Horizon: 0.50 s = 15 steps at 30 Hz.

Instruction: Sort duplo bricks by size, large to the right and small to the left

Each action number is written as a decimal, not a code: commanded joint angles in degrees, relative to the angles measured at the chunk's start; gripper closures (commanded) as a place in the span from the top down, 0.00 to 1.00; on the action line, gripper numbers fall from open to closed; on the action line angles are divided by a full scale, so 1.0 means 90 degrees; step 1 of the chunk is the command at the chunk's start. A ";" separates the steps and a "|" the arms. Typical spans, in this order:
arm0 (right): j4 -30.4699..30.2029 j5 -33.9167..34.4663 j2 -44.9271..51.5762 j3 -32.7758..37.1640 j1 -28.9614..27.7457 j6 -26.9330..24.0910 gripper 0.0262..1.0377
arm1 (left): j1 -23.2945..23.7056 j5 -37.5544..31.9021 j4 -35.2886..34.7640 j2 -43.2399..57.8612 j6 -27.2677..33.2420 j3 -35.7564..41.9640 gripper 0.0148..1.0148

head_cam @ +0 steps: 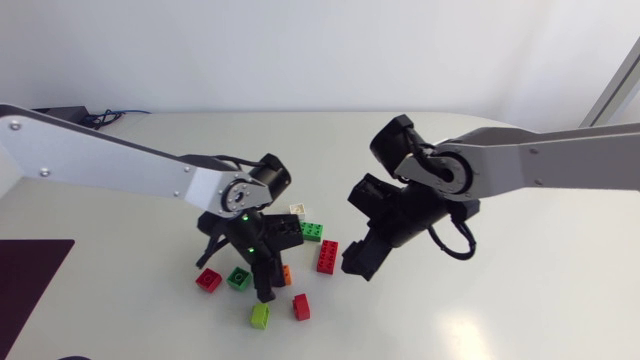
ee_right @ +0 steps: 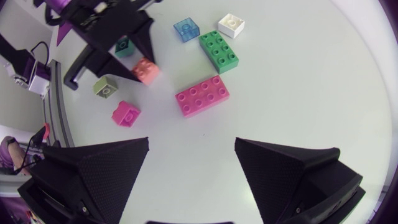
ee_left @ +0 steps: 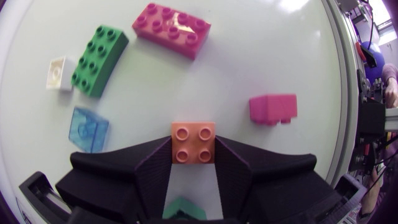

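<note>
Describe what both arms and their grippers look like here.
Left arm and right arm: silver-grey links, black joints. Left gripper and right gripper: matte black, two broad wedge fingers. A black cable loops by the right wrist; green lights dot the left.

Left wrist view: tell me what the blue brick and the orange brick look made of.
The blue brick looks like translucent tinted hard plastic, glossy: the pale table shows through it and its edges catch light. The orange brick is probably opaque moulded plastic with a smooth satin finish: crisp round studs, even colour, soft highlights.

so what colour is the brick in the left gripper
It's an orange brick, clearest in the left wrist view.
</note>
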 commanded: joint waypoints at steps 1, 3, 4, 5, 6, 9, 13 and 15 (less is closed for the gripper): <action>0.0080 0.0202 0.0532 0.0440 0.0183 0.0517 0.95 | 0.0368 -0.0080 -0.0078 -0.0498 0.0305 -0.0652 0.23; 0.0080 0.0349 0.0855 0.0703 0.0310 0.0741 0.93 | 0.0632 -0.0080 -0.0068 -0.0839 0.0490 -0.1042 0.23; 0.0089 0.0456 0.1031 0.0850 0.0398 0.0858 0.93 | 0.0768 -0.0090 -0.0068 -0.0996 0.0578 -0.1218 0.23; 0.0089 0.0524 0.1167 0.0967 0.0496 0.0907 0.93 | 0.0905 -0.0099 -0.0068 -0.1113 0.0676 -0.1345 0.23; 0.0080 0.0632 0.1314 0.1084 0.0584 0.0975 0.93 | 0.1042 -0.0099 -0.0068 -0.1210 0.0744 -0.1472 0.23; 0.0050 0.0935 0.1695 0.1348 0.0799 0.1161 0.93 | 0.1247 -0.0099 -0.0058 -0.1513 0.0930 -0.1814 0.24; 0.0011 0.1306 0.2007 0.1533 0.0877 0.1327 0.93 | 0.1276 -0.0090 0.0010 -0.1689 0.0862 -0.1843 0.70; -0.0028 0.1481 0.2134 0.1602 0.0877 0.1395 0.93 | 0.1267 -0.0090 0.0010 -0.1796 0.0813 -0.1745 0.90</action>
